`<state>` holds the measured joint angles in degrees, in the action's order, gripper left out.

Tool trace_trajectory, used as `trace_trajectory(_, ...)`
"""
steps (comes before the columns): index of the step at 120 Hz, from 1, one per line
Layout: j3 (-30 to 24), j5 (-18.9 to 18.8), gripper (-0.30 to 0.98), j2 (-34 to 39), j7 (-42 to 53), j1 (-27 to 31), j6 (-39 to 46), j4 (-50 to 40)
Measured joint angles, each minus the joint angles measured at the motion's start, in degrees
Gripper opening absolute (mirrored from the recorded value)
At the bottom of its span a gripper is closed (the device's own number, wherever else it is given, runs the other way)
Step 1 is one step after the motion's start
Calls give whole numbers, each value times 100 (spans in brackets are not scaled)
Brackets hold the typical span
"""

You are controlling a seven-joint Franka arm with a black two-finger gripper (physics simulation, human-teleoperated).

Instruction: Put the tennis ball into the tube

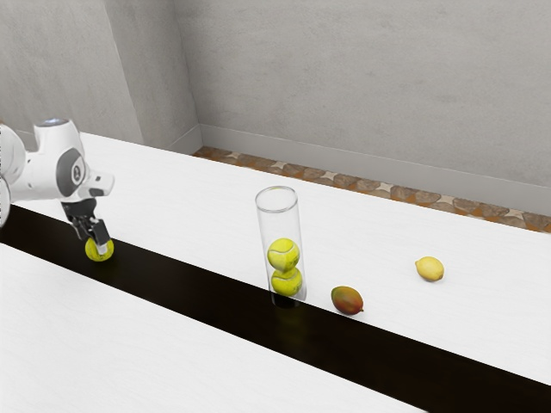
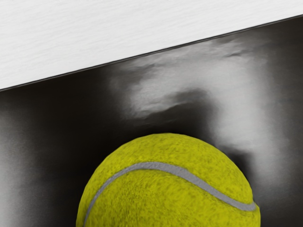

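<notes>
I cannot tell how far open my gripper [image 1: 101,247] is, or whether it has hold of the yellow-green felt tennis ball [image 2: 165,191] at its tip: it covers part of the ball, and the wrist view crops the rest. The ball is over the bench's glossy black strip [image 1: 198,299]. Well apart, the upright clear cylindrical tube [image 1: 279,224] holds two stacked balls [image 1: 283,255]; a red-green mango [image 1: 347,300] lies near its base, a yellow lemon [image 1: 430,268] farther off.

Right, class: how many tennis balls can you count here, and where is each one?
3. One ball is at the tool, on the dark strip. In the clear tube, an upper ball sits on a lower ball.
</notes>
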<state>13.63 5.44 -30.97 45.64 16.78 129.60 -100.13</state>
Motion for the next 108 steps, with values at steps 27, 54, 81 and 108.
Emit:
trace_trajectory(27,-2,176,60,-130,297,0,154,0)
trace_trajectory(54,-4,262,37,-130,469,0,226,-6)
trace_trajectory(81,-9,365,32,536,561,-190,-15,-99)
trace_trajectory(108,-1,385,33,1394,547,-787,-758,-263)
